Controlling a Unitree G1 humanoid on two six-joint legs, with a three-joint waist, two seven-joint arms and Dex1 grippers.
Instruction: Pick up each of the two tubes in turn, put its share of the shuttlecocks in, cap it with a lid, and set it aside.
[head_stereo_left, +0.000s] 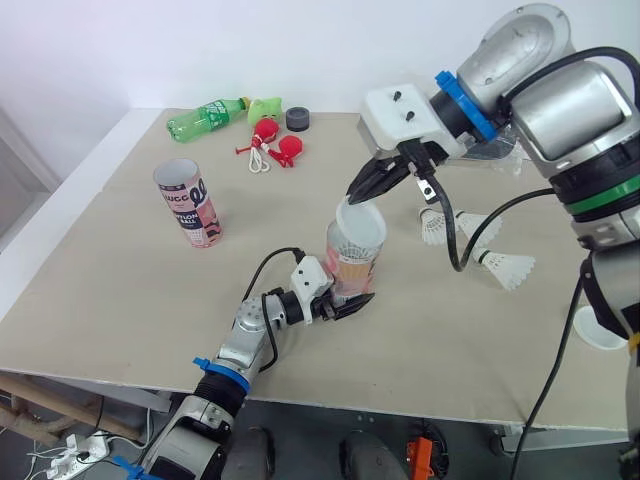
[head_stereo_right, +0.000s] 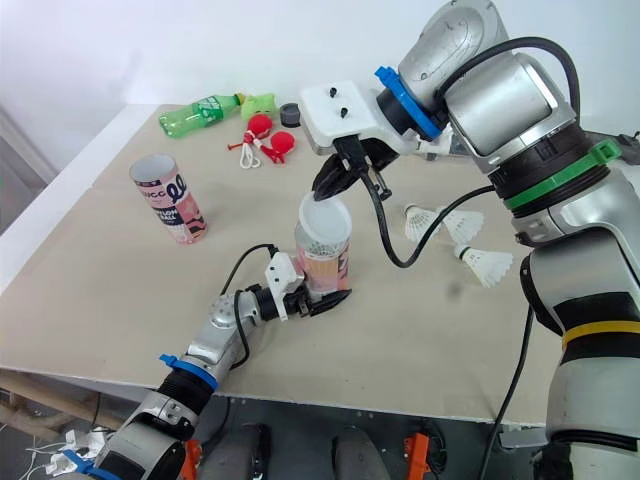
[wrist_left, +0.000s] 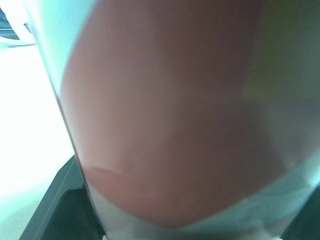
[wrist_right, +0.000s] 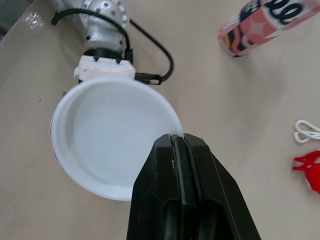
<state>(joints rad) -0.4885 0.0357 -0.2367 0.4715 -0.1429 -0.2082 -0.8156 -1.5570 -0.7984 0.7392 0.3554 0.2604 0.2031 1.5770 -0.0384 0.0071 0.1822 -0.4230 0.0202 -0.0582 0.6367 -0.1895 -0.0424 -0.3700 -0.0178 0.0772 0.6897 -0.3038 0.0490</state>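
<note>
A pink-and-white tube (head_stereo_left: 353, 262) stands upright near the table's middle, and my left gripper (head_stereo_left: 347, 303) is shut on its lower part. The tube's pink wall (wrist_left: 165, 110) is right up against the left wrist camera. My right gripper (head_stereo_left: 368, 188) is shut on the rim of a white lid (wrist_right: 112, 137), holding it slightly tilted at the tube's mouth. A second tube (head_stereo_left: 190, 204) stands open-topped at the left, apart from both grippers. Three white shuttlecocks (head_stereo_left: 435, 226) (head_stereo_left: 472, 228) (head_stereo_left: 506, 268) lie on the table to the right of the held tube.
At the table's back lie a green bottle (head_stereo_left: 205, 117), a green object (head_stereo_left: 265, 104), a dark round cap (head_stereo_left: 298, 118) and red items with a white cord (head_stereo_left: 273, 146). A white round object (head_stereo_left: 600, 330) sits at the right edge.
</note>
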